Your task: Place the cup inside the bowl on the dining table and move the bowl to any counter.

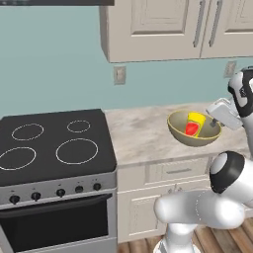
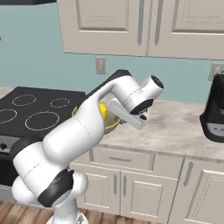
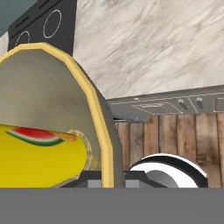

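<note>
While the gripper point(image 1: 216, 120) pinches the right rim of the bowl point(image 1: 193, 129), jaws narrowed on its wall, the bowl sits over the counter point(image 1: 143, 136) just right of the stove point(image 1: 54, 148); whether it touches the top is unclear. Inside it lies the cup point(image 1: 194, 124), tipped on its side. A black appliance point(image 2: 215, 109) stands farther right along the counter.

A home kitchen is shown: a black stove point(image 1: 52, 148) at nine o'clock, a marble-look counter point(image 1: 143, 136) over cream panelled cabinets point(image 2: 131, 183), wall cupboards point(image 1: 168, 27) at twelve o'clock, teal wall point(image 1: 49, 64) behind.
</note>
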### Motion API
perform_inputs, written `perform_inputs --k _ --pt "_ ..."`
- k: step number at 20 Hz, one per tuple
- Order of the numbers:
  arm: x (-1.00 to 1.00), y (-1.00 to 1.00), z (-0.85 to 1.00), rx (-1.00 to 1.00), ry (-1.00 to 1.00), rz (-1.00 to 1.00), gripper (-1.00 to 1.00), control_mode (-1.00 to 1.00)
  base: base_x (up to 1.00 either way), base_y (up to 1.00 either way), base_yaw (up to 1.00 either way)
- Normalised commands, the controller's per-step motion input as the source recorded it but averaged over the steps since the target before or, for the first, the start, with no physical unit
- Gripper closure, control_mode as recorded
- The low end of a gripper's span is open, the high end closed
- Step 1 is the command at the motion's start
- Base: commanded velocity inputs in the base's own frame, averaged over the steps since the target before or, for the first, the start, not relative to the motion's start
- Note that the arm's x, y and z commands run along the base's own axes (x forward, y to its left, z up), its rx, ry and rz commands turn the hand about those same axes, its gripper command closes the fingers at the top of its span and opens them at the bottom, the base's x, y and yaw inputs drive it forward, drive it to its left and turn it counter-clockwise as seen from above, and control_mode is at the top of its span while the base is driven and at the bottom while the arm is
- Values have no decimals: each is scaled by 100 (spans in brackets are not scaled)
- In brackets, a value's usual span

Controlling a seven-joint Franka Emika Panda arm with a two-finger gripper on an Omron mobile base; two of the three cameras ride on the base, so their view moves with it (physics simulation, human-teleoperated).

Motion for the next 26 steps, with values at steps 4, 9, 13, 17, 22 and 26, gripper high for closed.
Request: perform_inputs --k 4,9,13,17,22,26 --pt "0 0 0 0 0 0 100 100 44 -17 0" --pt "0 0 0 0 0 0 100 100 36 -19 0" --pt "0 0 0 0 0 0 100 100 31 -22 0" --pt "0 0 0 0 0 0 100 100 36 -23 0" --pt "0 0 0 0 0 0 100 100 47 -24 0" --pt "0 0 0 0 0 0 100 100 35 -23 0"
